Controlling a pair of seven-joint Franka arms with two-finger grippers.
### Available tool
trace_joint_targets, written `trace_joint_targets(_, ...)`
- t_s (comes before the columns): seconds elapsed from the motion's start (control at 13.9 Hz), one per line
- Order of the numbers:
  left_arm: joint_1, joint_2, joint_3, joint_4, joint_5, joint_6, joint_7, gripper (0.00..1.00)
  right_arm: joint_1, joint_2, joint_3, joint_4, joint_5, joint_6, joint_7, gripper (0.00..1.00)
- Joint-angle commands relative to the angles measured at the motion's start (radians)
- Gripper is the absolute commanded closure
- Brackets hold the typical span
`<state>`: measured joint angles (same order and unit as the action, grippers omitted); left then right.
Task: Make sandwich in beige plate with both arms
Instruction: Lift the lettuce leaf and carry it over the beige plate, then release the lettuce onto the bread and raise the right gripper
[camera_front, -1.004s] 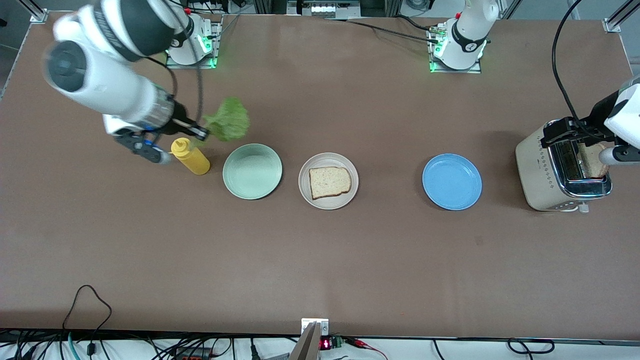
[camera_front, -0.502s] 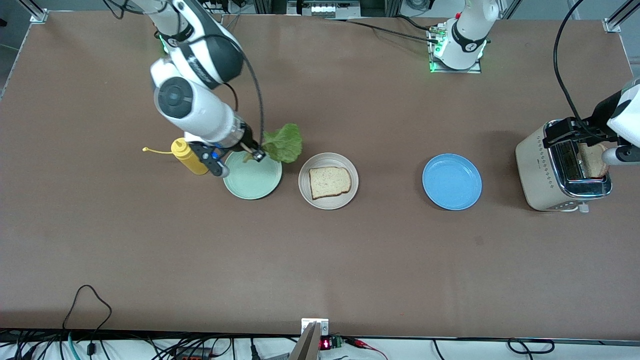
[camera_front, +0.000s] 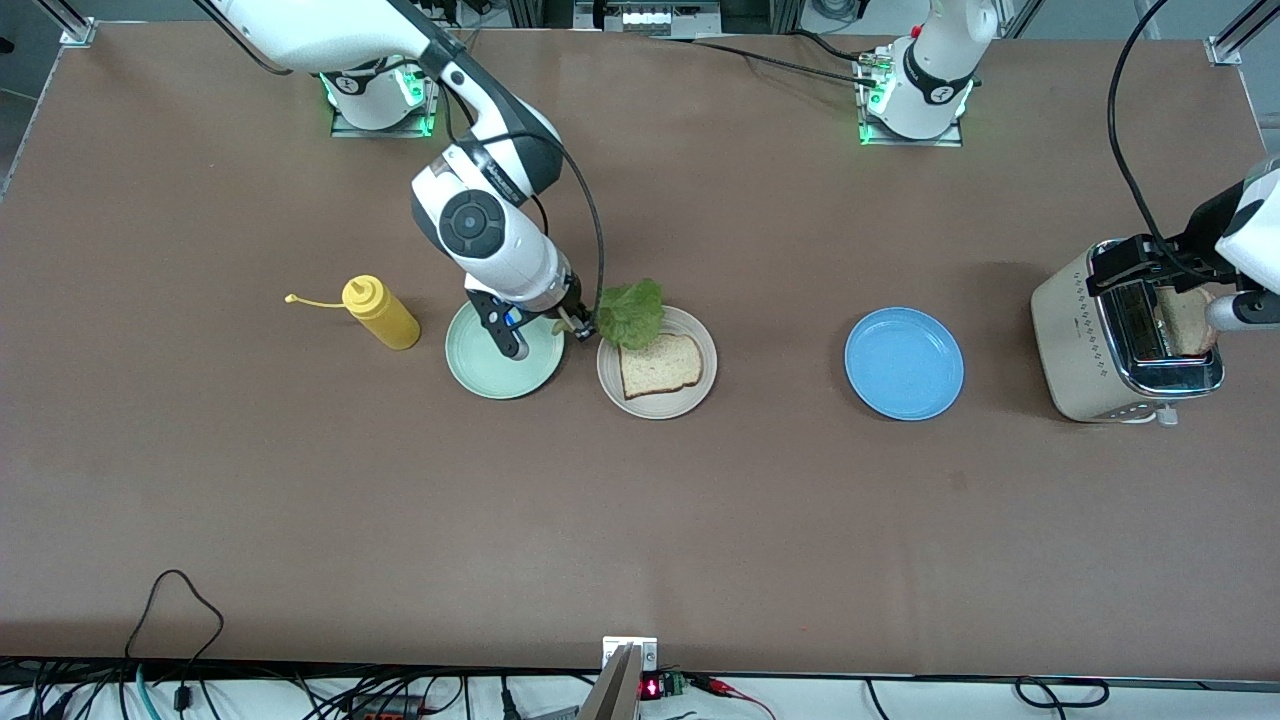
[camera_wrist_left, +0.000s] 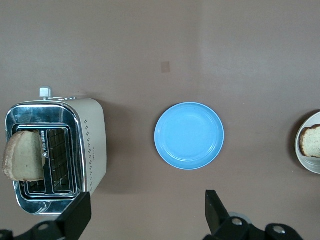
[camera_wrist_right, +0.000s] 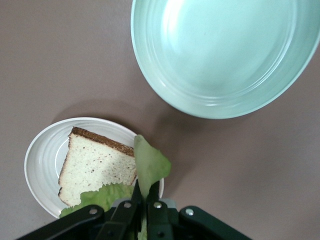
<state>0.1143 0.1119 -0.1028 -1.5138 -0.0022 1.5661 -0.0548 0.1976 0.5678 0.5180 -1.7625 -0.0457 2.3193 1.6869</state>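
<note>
The right claw (camera_front: 583, 327) is pressed together on the stem of a green lettuce leaf (camera_front: 632, 312) and holds it in the air over the rim of the beige plate (camera_front: 700, 393), on the side toward the right arm's end of the bench (camera_front: 640, 520). In the right wrist view the leaf (camera_wrist_right: 148, 167) hangs from the two black fingers (camera_wrist_right: 152, 202), and its ruffled part partly covers one corner of the bread slice (camera_wrist_right: 97, 167). This slice (camera_front: 660, 364) lies flat in the beige plate, which stands about in the middle of the bench's length.

Just beside it, toward the right arm's end, stands a mint-green plate (camera_front: 500, 380). The right arm's wrist hangs over it. A yellow squeeze bottle (camera_front: 381, 312) stands upright a little more toward that end, and a thin yellow strap comes from its cap.

Toward the left arm's end there is a blue plate (camera_front: 904, 363), well apart from the beige one. Near that end edge stands a cream toaster (camera_front: 1085, 345) with a chrome top. A second bread slice (camera_wrist_left: 23, 156) sticks out of one slot and leans. The left claw (camera_wrist_left: 147, 215) is spread wide and hangs in the air above the toaster; it touches nothing.

I can read no brand, label or writing on the bottle, the toaster or the plates.
</note>
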Motion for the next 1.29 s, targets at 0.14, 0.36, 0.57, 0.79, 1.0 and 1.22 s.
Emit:
trace_joint_targets(0.14,0.007,-0.011,0.002,-0.005,-0.007,0.000,0.018,0.00,0.049,0.063,-0.021,0.026,-0.048,0.072,0.105,1.00)
trace_joint_targets(0.36,0.007,-0.008,0.002,-0.005,-0.007,0.002,0.018,0.00,0.060,0.096,-0.033,0.032,-0.048,0.133,0.137,1.00)
trace_joint_targets(0.57,0.018,-0.008,0.002,-0.005,-0.007,0.002,0.018,0.00,0.112,0.148,-0.078,0.079,-0.058,0.163,0.116,1.00)
trace_joint_targets(0.79,0.024,-0.005,0.002,-0.005,-0.007,0.002,0.018,0.00,0.126,0.191,-0.084,0.130,-0.091,0.166,0.074,1.00)
trace_joint_targets(1.0,0.024,-0.005,0.002,-0.005,-0.007,0.002,0.018,0.00,0.135,0.201,-0.084,0.144,-0.089,0.170,0.016,1.00)
trace_joint_targets(1.22,0.024,-0.005,0.002,-0.005,-0.007,0.002,0.018,0.00,0.134,0.201,-0.088,0.144,-0.088,0.170,0.008,0.71)
